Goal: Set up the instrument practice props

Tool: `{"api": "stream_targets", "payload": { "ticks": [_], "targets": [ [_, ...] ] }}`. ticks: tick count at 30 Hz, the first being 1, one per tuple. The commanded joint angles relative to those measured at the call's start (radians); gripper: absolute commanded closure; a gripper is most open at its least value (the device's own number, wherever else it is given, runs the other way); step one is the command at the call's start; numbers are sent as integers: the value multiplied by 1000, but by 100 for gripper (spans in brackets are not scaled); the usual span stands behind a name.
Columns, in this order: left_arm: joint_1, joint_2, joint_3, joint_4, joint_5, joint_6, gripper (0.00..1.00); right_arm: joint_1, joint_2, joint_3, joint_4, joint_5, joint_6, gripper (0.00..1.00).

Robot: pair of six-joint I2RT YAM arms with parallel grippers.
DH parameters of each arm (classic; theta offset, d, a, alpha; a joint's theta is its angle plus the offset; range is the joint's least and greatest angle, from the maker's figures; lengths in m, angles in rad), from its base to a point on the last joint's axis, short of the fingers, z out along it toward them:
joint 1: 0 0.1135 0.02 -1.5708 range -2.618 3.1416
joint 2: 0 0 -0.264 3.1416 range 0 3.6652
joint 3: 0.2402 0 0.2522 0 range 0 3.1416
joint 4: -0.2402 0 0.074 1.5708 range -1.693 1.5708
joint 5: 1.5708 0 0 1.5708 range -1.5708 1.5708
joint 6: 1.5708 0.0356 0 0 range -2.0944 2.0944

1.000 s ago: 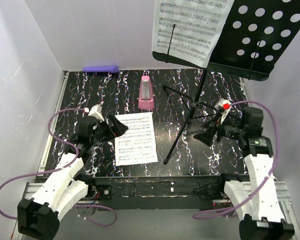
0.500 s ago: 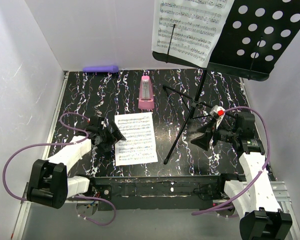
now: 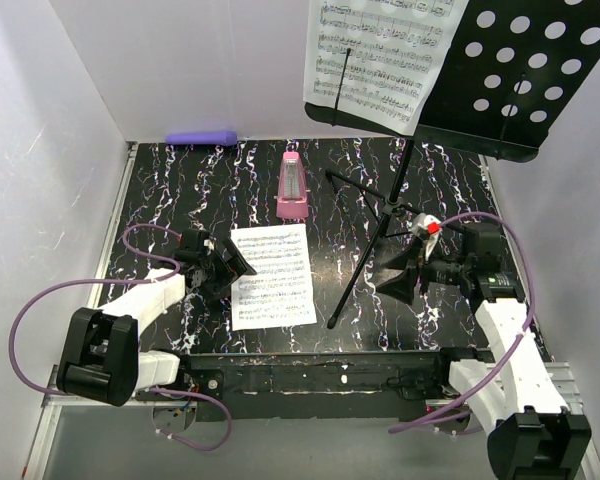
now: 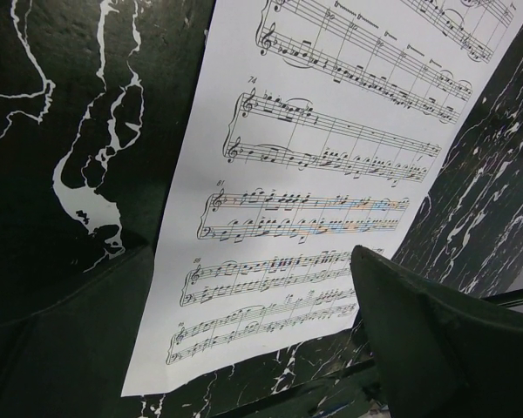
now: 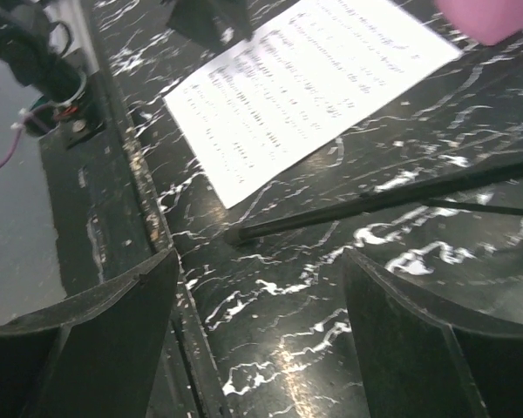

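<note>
Left fingers (image 4: 418, 348) are spread at the edge of the loose sheet (image 3: 271, 277) lying on the desk (image 3: 170, 190), possibly touching it, while right fingers (image 5: 418, 348) are held apart near a leg of the stand (image 3: 480, 138).

a robot test cell in a lab, not a lived-in room. plain white panels (image 3: 80, 140) box in a black, white-veined desk (image 3: 170, 195) on three sides: left of the left gripper (image 3: 233, 264), right of the right gripper (image 3: 400, 277) and beyond both. behind the grippers, two white arms (image 3: 510, 340) are fixed at a black metal rail (image 3: 310, 378) along the desk's near edge, with purple cables (image 3: 20, 320) looping loose. ahead of the grippers stand staged props: a music stand (image 3: 520, 80) and a pink metronome (image 3: 292, 188). a printed sheet (image 3: 272, 277) lies between the grippers.
</note>
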Motion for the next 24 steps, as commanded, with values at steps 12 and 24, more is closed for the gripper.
{"api": "stream_targets", "payload": {
  "ticks": [12,24],
  "targets": [
    [2,-21,-116,44,21,8,2,707,380,275,-127,437,-176,25],
    [2,-12,-158,117,90,14,2,833,752,423,31,632,80,38]
  ]
}}
